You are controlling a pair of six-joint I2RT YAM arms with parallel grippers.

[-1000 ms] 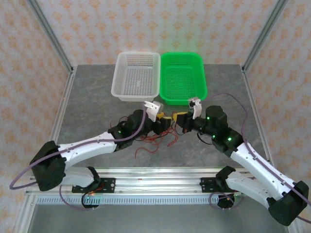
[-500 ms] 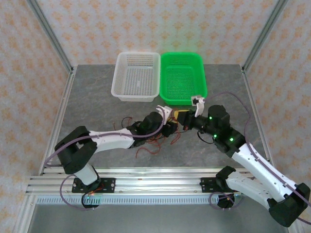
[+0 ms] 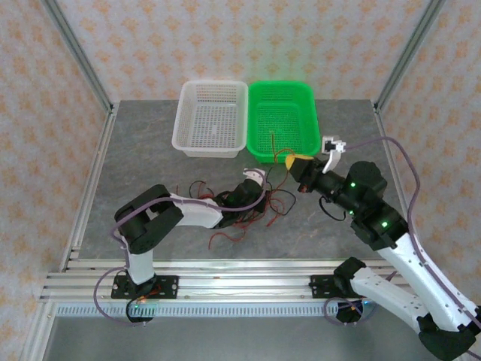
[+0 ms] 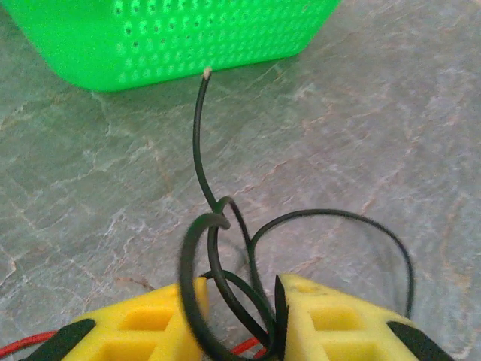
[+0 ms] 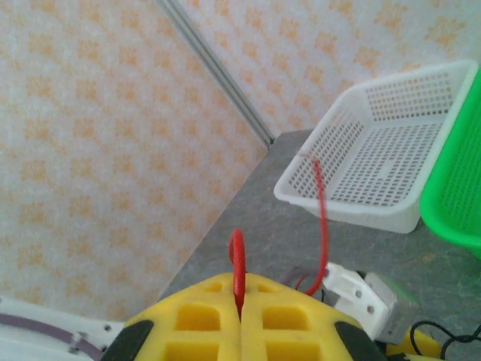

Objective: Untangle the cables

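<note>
Red and black, hair-thin and curly: the cables (image 3: 239, 219), in a loose snarl on the grey table (image 3: 150, 150), near the front walls of the white basket (image 3: 180, 120) and the green basket (image 3: 284, 85). Step in hand, by the look of it: teasing one strand out of the heap with the rest anchored below. Held above the table by the green basket's near corner, the right gripper (image 5: 240, 295), its yellow pads (image 5: 203, 308) clenched flat together on a red cable (image 5: 237, 259), with the free length arching up toward the white basket in the wrist view and standing over the green basket's near rim from above. Down low in the heap, the left gripper (image 4: 240, 312), jaws parted by a narrow gap, loops of black cable (image 4: 201, 143) threaded through that gap. Encircled rather than pinched, so not yet a grip. One bare black end pointing at the green basket's wall, and a sliver of red low between the left fingers. Next, probably: close the left down on the black loops to pin them, then draw the right up and away, slowly enough to slide the red free rather than drag the knot along. Worth minding the crossing of red under black at the left fingers — likely to cinch tight under a straight, hasty pull.
</note>
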